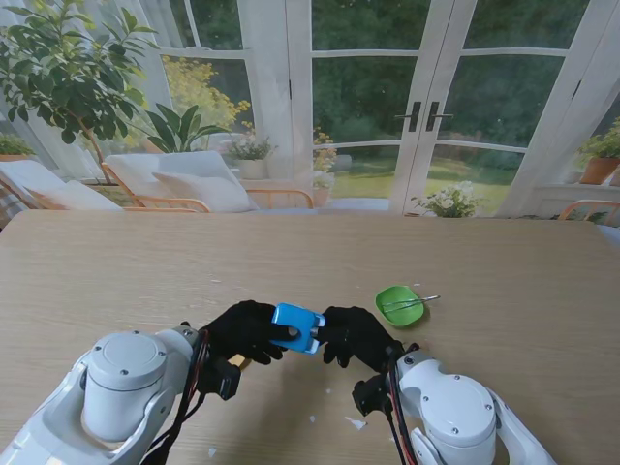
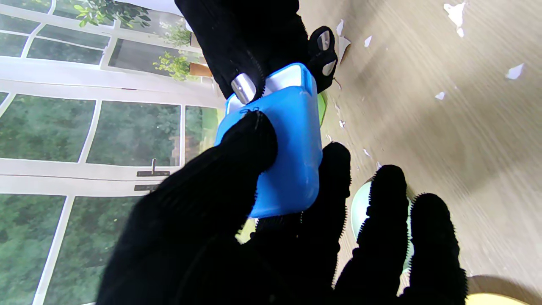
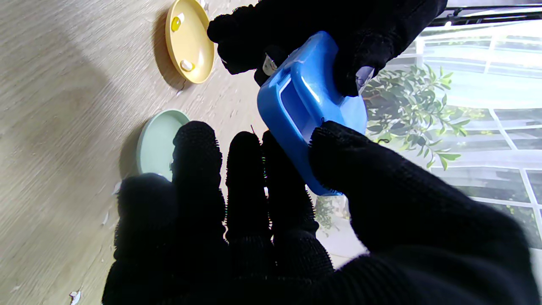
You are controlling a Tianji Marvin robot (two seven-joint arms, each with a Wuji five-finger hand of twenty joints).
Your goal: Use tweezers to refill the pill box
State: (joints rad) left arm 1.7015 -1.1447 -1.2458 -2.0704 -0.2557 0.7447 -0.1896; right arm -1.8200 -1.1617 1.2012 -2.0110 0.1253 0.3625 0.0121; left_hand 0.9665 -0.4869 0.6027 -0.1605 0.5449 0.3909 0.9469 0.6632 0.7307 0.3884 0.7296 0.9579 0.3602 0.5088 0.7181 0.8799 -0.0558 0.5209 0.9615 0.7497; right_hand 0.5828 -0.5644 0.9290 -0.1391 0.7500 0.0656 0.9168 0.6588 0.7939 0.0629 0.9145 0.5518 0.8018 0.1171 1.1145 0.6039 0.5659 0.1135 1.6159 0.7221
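A blue pill box (image 1: 296, 327) is held off the table between both black-gloved hands. My left hand (image 1: 242, 331) grips it from the left, thumb (image 2: 241, 165) pressed on its broad face (image 2: 292, 144). My right hand (image 1: 358, 336) grips the other end, thumb (image 3: 338, 152) on the box (image 3: 305, 101). The box looks closed. Metal tweezers (image 1: 412, 302) lie across a bright green dish (image 1: 397, 308), to the right of the hands and a little farther from me.
A yellow dish (image 3: 190, 40) holding a few pills and a pale green dish (image 3: 159, 140) sit on the wooden table under the hands. Small white scraps (image 1: 356, 423) litter the table near me. Glass doors and plants stand beyond the far edge.
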